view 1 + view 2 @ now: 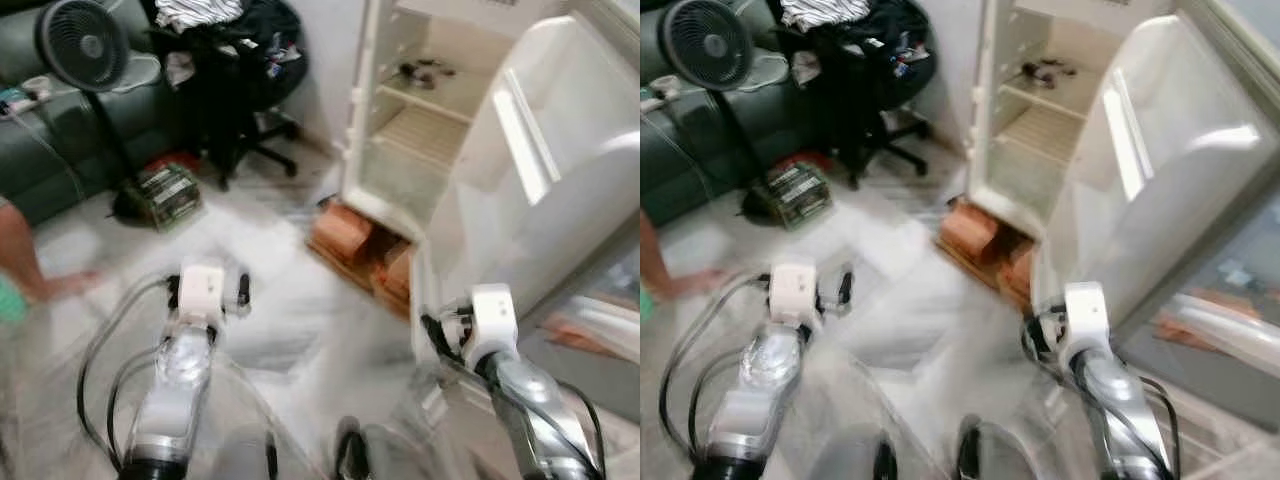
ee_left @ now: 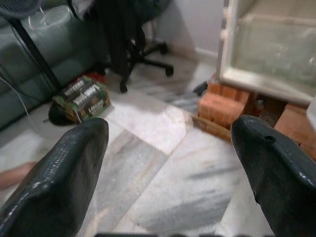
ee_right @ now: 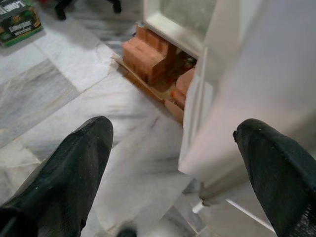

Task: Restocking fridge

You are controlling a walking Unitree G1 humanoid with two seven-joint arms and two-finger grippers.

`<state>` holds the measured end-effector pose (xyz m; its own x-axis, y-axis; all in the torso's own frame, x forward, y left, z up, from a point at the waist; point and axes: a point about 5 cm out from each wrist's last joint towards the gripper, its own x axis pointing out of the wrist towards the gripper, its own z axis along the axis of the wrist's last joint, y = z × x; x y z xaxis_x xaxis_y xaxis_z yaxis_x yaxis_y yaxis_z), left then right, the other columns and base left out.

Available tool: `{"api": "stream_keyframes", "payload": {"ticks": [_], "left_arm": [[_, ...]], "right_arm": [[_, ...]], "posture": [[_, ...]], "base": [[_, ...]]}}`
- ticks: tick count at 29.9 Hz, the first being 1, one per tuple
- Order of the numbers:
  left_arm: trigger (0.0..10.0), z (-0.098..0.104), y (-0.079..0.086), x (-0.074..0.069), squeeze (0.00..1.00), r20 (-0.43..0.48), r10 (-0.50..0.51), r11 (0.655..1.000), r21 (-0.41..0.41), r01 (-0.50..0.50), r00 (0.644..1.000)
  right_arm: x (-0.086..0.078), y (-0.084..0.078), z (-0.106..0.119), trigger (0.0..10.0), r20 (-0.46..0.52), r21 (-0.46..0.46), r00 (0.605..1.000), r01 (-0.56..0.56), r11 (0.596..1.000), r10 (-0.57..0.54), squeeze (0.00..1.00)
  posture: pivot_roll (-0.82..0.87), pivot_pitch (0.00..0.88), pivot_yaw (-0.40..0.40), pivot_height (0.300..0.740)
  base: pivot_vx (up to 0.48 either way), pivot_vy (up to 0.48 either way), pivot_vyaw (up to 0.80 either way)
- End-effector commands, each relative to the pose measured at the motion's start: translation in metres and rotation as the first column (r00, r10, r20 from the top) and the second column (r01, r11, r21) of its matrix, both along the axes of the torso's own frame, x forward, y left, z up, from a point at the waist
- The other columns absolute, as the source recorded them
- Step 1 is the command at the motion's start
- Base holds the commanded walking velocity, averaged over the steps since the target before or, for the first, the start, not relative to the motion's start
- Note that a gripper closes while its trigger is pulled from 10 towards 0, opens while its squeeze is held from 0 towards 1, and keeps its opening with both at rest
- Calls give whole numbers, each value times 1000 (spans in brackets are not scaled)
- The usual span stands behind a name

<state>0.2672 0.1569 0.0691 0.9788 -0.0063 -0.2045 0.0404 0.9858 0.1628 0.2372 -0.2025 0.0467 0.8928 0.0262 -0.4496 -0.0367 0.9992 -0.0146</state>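
Observation:
A white fridge point(image 1: 420, 130) stands open ahead on the right, raised on orange bricks point(image 1: 345, 232). Its door point(image 1: 545, 170) swings out toward me. The shelves hold little; a small dark item point(image 1: 425, 70) lies on an upper shelf. A green drinks carton point(image 1: 168, 195) sits on the floor to the left, also seen as the carton point(image 2: 84, 98) in the left wrist view. My left gripper point(image 2: 173, 163) is open over the marble floor with nothing between its fingers. My right gripper point(image 3: 182, 163) is open too, low beside the bottom edge of the fridge door point(image 3: 247, 98).
A standing fan point(image 1: 85, 45) and a black office chair point(image 1: 245, 90) piled with clothes stand at the back left, before a green sofa point(image 1: 60, 150). A person's leg and foot point(image 1: 35, 275) show at the left edge. Cables trail from both arms.

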Motion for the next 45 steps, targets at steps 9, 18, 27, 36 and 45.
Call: {"api": "stream_keyframes", "payload": {"ticks": [9,18,27,36,45], "left_arm": [[10000,-7,7,-5,0,-35,52,998,-32,-53,998],[10000,1,8,2,0,14,21,999,-29,-21,1000],[10000,-2,5,-1,0,-5,16,1000,-26,-16,1000],[10000,1,6,1,0,16,-2,999,-33,3,1000],[10000,0,6,-3,0,13,0,999,-46,1,1000]], "right_arm": [[30,-14,34,10000,213,57,957,188,980,-196,0],[53,-5,54,10000,318,120,916,215,969,-243,0],[52,-28,56,10000,344,57,864,372,926,-368,0],[65,-26,71,10000,409,79,843,348,934,-349,0],[59,-13,65,10000,399,67,869,291,954,-293,0]], "posture": [[103,61,-14,740],[109,57,-13,740],[109,62,-13,740],[107,63,-10,740],[111,65,-14,740]], "base": [[0,0,0],[132,203,0],[80,32,0],[0,0,0],[0,0,-592]]}}
